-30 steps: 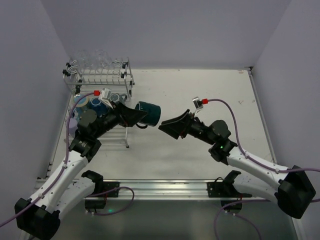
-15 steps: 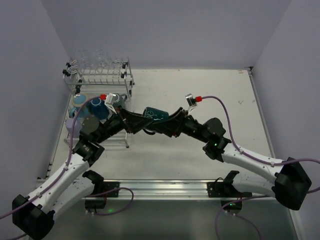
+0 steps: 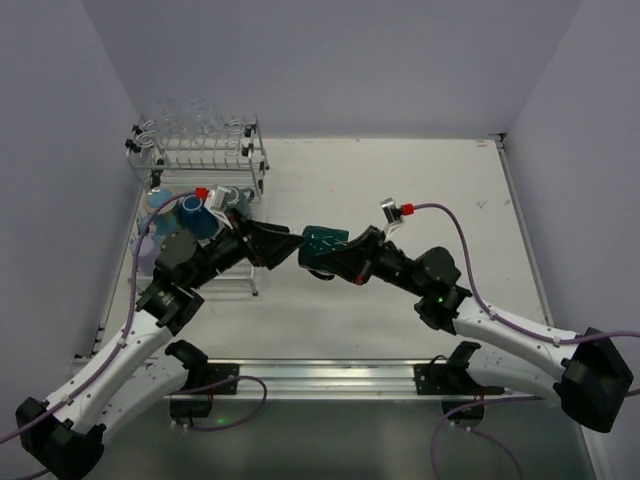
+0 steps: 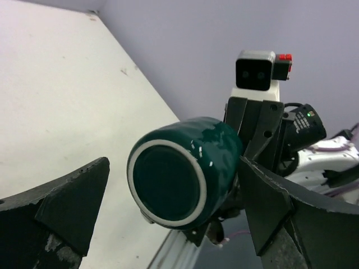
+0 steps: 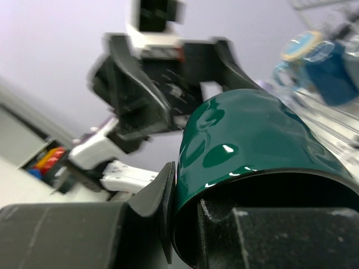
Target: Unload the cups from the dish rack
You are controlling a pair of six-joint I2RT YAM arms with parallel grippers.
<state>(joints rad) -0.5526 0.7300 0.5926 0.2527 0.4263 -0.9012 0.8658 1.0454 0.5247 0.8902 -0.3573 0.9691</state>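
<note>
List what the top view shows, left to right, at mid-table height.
rack → left claw, open → green cup → right claw, gripping the cup's rim

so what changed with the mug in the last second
The dark green mug passed from the left gripper to the right gripper: the right closed in and gripped its rim, the left opened and let go. The dish rack and its other cups stayed put.

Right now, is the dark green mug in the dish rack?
No, the right fingers grip the dark green mug over the table, well clear of the dish rack.
</note>
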